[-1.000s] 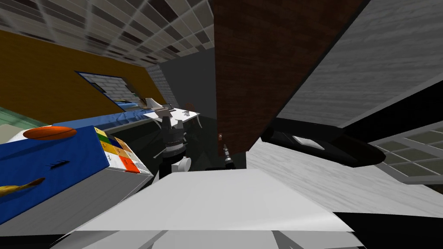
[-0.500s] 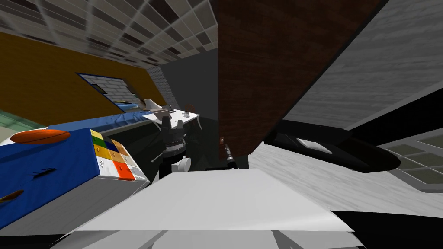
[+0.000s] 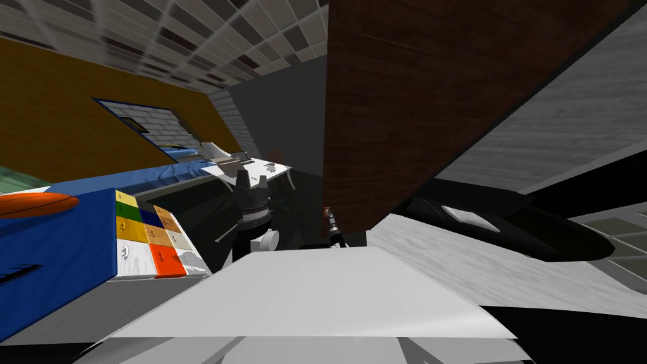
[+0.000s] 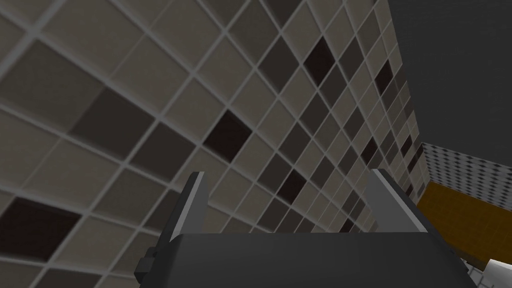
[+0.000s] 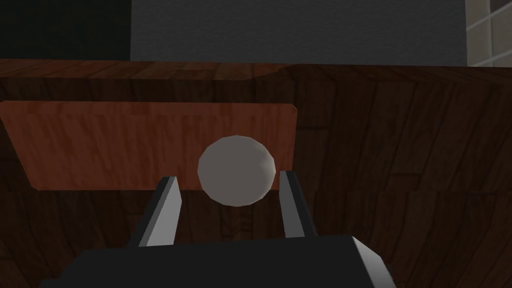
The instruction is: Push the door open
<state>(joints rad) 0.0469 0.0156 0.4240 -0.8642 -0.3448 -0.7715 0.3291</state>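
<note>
Head view: the door runs off the top edge, so we see no upper end. The right gripper at its lower corner is too small for us to read. The blue cabinet and the orange thing on it are cut by the left edge. We cannot name the black shape. Right wrist view: the knob hides part of the reddish plate behind it.

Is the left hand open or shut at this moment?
Open. In the left wrist view, the two fingers of the left hand stand wide apart, with nothing between them.
</note>
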